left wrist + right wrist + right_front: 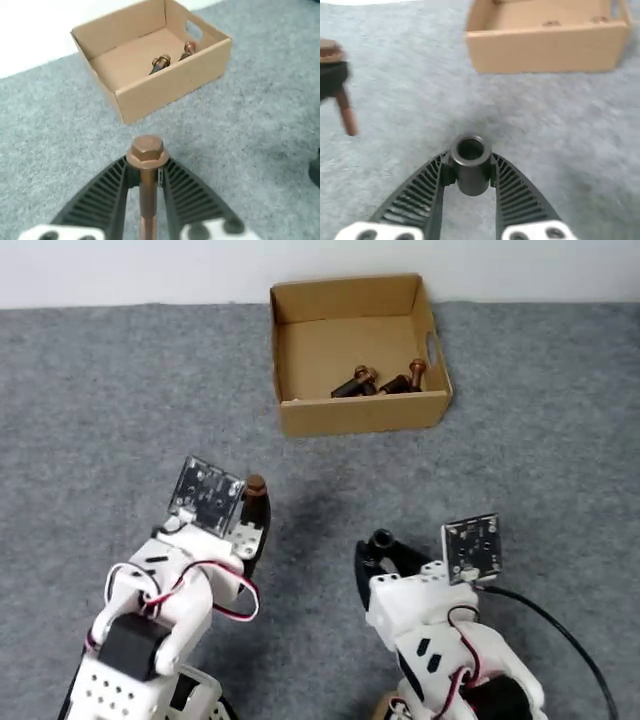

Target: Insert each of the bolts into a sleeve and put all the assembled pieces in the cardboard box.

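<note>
Two parts in hand: one bolt (146,151), one sleeve (471,175); one per arm.
L gripper (146,164): clamped on the bolt shank just under the hex head. Head stands clear of the jaw tips; free end of shank pokes out the far side (per right wrist view).
R gripper (470,161): clamped across the sleeve's outer wall near the jaw tips. Bore open, unobstructed, facing up twd the wrist cam.
Bolt axis: approx upright, slight tilt, head up / tip down.
Sleeve axis: approx upright too, open end up (judged, not exact).
Key relation: bolt sits to the robot's left of the sleeve, apart, bare tabletop (520,440) between them. Tip not yet over the bore. Axes look near parallel, so the offset is mostly sideways.
Next move (judgement): bring bolt tip over the bore, or sleeve under the tip, then close along the shared axis. Neither arm clearly nearer to a meeting pt.
Risk: small tilt mismatch → tip catches the sleeve rim.
Drop-off: cardboard box (360,415) at far side of tabletop, ahead of both arms, well apart fr. both grippers.
Box contents: at least two assembled pieces (356,382) lying on its floor, by the wall nearest the arms.
Progress: this pair unjoined.
</note>
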